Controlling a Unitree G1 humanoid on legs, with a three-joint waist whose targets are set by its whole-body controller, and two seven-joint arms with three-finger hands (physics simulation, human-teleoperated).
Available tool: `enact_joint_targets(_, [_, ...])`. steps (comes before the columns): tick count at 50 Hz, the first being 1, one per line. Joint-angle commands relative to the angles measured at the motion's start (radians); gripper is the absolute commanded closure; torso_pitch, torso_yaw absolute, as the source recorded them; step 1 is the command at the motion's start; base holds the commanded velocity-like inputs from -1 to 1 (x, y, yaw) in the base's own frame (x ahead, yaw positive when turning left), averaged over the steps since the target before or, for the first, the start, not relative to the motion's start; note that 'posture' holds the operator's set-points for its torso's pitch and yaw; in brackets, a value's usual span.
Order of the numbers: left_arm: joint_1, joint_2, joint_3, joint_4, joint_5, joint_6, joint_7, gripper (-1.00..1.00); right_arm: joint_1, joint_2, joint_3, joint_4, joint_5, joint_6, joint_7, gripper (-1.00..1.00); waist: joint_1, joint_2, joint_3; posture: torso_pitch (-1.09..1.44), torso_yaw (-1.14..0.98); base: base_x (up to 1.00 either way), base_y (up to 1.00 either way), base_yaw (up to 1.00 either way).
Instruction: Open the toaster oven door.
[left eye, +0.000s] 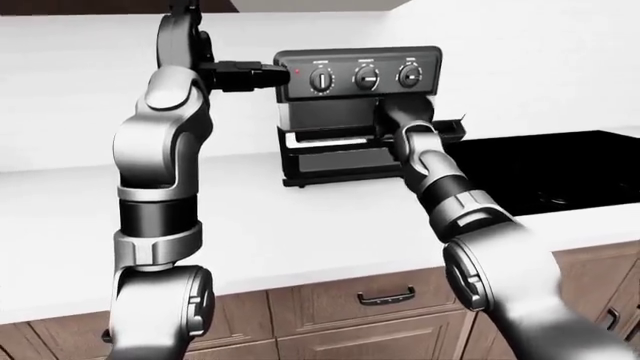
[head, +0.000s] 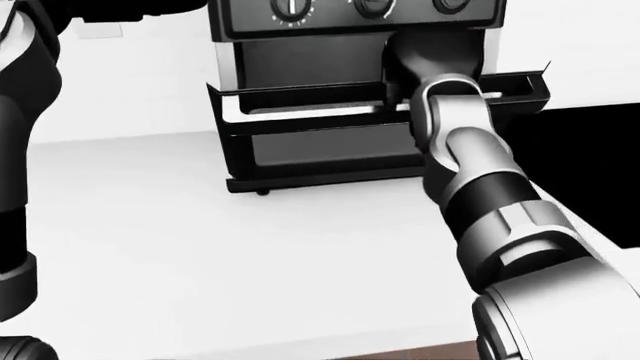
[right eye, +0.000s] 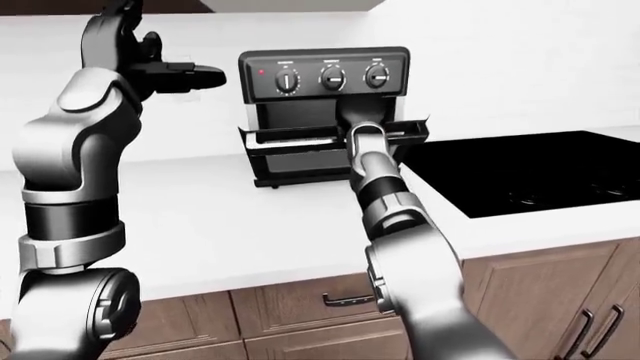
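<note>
A black toaster oven (left eye: 345, 97) with three knobs stands on the white counter (left eye: 300, 225) against the wall. Its door (head: 300, 101) hangs partly open, tilted down and out from the top. My right hand (head: 435, 56) reaches over the door's upper edge at its right half, in front of the oven opening. My own wrist hides its fingers, so its grip does not show. My left hand (right eye: 190, 73) is raised beside the oven's upper left corner with fingers stretched toward it, open and empty.
A black cooktop (left eye: 560, 169) is set into the counter right of the oven. Wooden drawers with dark handles (left eye: 385, 296) run under the counter. My left arm (left eye: 160, 150) stands upright at the left of the eye views.
</note>
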Motion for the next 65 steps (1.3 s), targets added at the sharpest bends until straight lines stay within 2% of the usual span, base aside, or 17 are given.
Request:
enact_joint_targets(1, [-0.032,0.009,0.007,-0.020,0.003,-0.025,0.000,-1.00,-0.008,0.007,-0.013,-0.008,0.051,0.041,0.020,1.00,0.004,0.002,0.004,-0.54,0.00,0.00,0.00,0.00])
enact_joint_targets(11, [-0.036,0.006,0.005,-0.034,0.004,-0.011,0.005,-1.00,0.098,0.026,0.016,-0.123,0.099,0.095,0.028,1.00,0.001,0.001,0.005,-0.54,0.00,0.00,0.00,0.00])
enact_joint_targets(16, [-0.042,0.005,0.004,-0.040,0.003,-0.003,0.006,-1.00,0.233,0.033,0.038,-0.324,0.086,0.158,0.096,1.00,0.001,-0.002,0.004,-0.54,0.00,0.00,0.00,0.00])
enact_joint_targets(21, [-0.035,-0.004,0.001,-0.055,0.005,0.004,0.009,-1.00,0.433,0.048,0.054,-0.673,0.001,0.245,0.253,1.00,0.002,-0.008,0.004,-0.54,0.00,0.00,0.00,0.00])
enact_joint_targets(25, [-0.036,-0.005,0.001,-0.064,0.005,0.012,0.009,-1.00,0.538,0.068,0.050,-0.851,-0.072,0.273,0.341,1.00,0.005,-0.005,0.003,-0.54,0.00,0.00,0.00,0.00])
enact_joint_targets(30, [-0.032,-0.004,0.002,-0.064,0.005,0.010,0.008,-1.00,0.668,0.107,0.057,-1.038,-0.152,0.288,0.414,1.00,0.007,-0.004,-0.006,-0.54,0.00,0.00,0.00,0.00])
enact_joint_targets(39, [-0.033,-0.006,0.001,-0.073,0.003,0.017,0.009,-1.00,0.892,0.162,0.075,-1.302,-0.252,0.292,0.482,1.00,0.000,-0.011,-0.035,-0.54,0.00,0.00,0.00,0.00])
enact_joint_targets(44, [-0.034,-0.003,0.002,-0.079,0.003,0.023,0.009,-1.00,1.002,0.190,0.098,-1.409,-0.293,0.290,0.498,1.00,-0.007,-0.013,-0.045,-0.54,0.00,0.00,0.00,0.00])
enact_joint_targets(53, [-0.037,-0.010,0.000,-0.107,0.001,0.048,0.017,-1.00,1.240,0.211,0.154,-1.576,-0.321,0.290,0.453,1.00,-0.017,-0.019,-0.052,-0.54,0.00,0.00,0.00,0.00])
enact_joint_targets(58, [-0.036,-0.009,0.001,-0.116,-0.001,0.055,0.017,-1.00,1.375,0.213,0.210,-1.637,-0.319,0.308,0.391,1.00,-0.020,-0.024,-0.055,-0.54,0.00,0.00,0.00,0.00])
enact_joint_targets(65, [-0.030,-0.013,0.000,-0.129,-0.003,0.060,0.020,-1.00,1.528,0.186,0.298,-1.759,-0.341,0.364,0.360,1.00,-0.018,-0.036,-0.056,-0.54,0.00,0.00,0.00,0.00])
